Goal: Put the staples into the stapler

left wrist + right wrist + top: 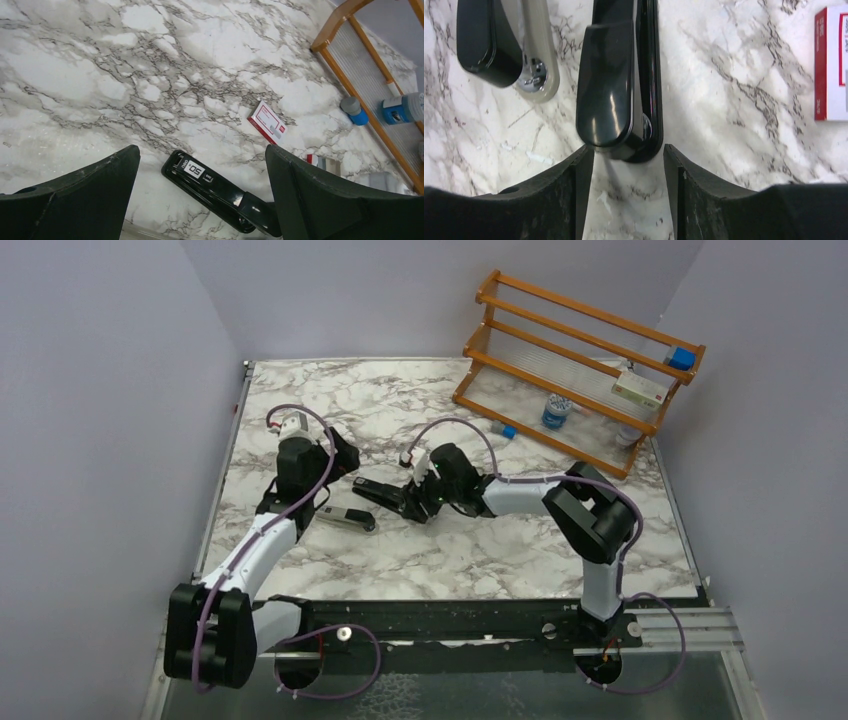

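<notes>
the right gripper (628, 152) stands part open, gripping nothing, its fingertips flanking the rounded end of the black stapler (616, 75), which lies flat on the marble table (734, 125). the left gripper (202, 150) gapes wide and empty nearby. two staplers in all, the grey-based stapler (499, 40) just beside the black one; one staples box (831, 62) lies apart.
</notes>
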Available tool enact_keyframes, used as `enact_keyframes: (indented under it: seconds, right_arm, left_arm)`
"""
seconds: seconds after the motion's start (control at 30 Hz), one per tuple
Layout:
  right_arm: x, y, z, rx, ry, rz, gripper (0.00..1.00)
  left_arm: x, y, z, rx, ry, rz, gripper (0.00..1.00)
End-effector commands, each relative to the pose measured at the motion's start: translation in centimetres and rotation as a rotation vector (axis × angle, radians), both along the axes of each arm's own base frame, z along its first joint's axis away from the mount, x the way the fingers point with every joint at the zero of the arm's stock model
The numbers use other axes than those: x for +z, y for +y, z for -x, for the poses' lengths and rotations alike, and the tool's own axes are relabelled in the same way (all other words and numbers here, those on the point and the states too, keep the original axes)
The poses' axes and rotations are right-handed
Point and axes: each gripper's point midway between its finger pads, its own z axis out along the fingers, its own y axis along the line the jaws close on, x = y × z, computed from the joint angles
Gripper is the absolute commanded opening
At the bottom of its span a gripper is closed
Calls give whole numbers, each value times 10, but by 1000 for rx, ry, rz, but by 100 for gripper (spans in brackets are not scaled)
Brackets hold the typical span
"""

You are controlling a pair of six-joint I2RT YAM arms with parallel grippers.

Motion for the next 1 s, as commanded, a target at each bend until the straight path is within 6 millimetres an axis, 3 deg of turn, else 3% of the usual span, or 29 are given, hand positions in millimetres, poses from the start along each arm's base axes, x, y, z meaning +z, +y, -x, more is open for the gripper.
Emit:
enact_keyframes:
  seconds: [0.0,0.3,0.47,0.73,0.97]
  right_arm:
    - [17,-13,9,-9,-23,11,58]
    - [53,-25,0,-188,-11,-64,54]
    - [71,-11,-2,-182,35,-142,48]
    - [93,16,-14,-110,25,-183,26]
    - [88,26,-9,-27,51,-147,10]
  left_arm:
    - [-10,6,-6,28,53,17,99]
    - [-51,-10,-19,-75,228,-16,97]
    - [-70,-11,-25,-67,289,-11,93]
    - [-100,-12,-14,-56,381,-15,77]
    - [-111,-15,-5,-63,410,-13,69]
